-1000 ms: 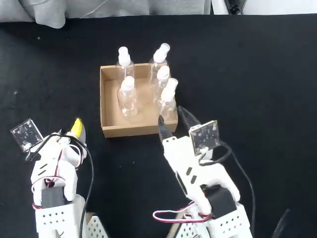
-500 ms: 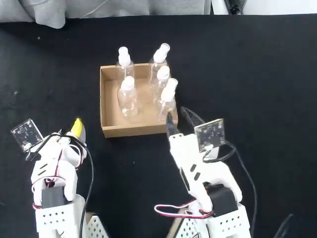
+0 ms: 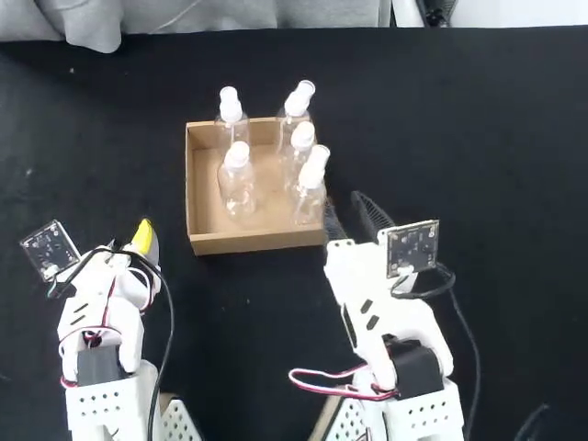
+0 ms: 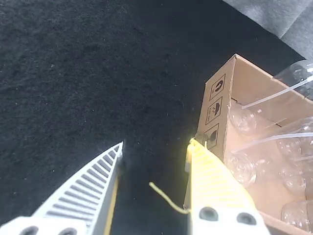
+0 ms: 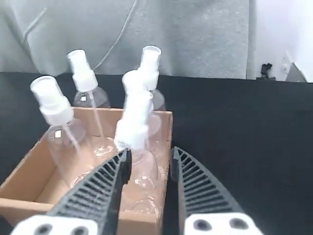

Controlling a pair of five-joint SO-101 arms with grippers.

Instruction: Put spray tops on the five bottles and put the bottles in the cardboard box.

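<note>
The cardboard box (image 3: 204, 241) stands at the middle of the black table. Several clear bottles with white spray tops stand upright inside it, among them one at the front right (image 3: 311, 183) and one at the front left (image 3: 237, 176). My right gripper (image 3: 349, 219) is open just off the box's near right corner, nothing between its black fingers (image 5: 100, 186). From that wrist the nearest bottle (image 5: 135, 128) rises just beyond the fingertips of the right gripper (image 5: 150, 152). My left gripper (image 3: 138, 243) is open at the lower left, beside the box's near left corner (image 4: 217, 105).
Grey cloth (image 3: 83, 20) lies along the table's far edge and hangs behind it (image 5: 161, 27). Bare black table (image 3: 478, 138) stretches to the right of the box and also to its left (image 3: 92, 138). Both arm bases stand at the near edge.
My right gripper has shifted to the right, away from the box's front right corner. The left arm and the bottles have stayed where they were.
</note>
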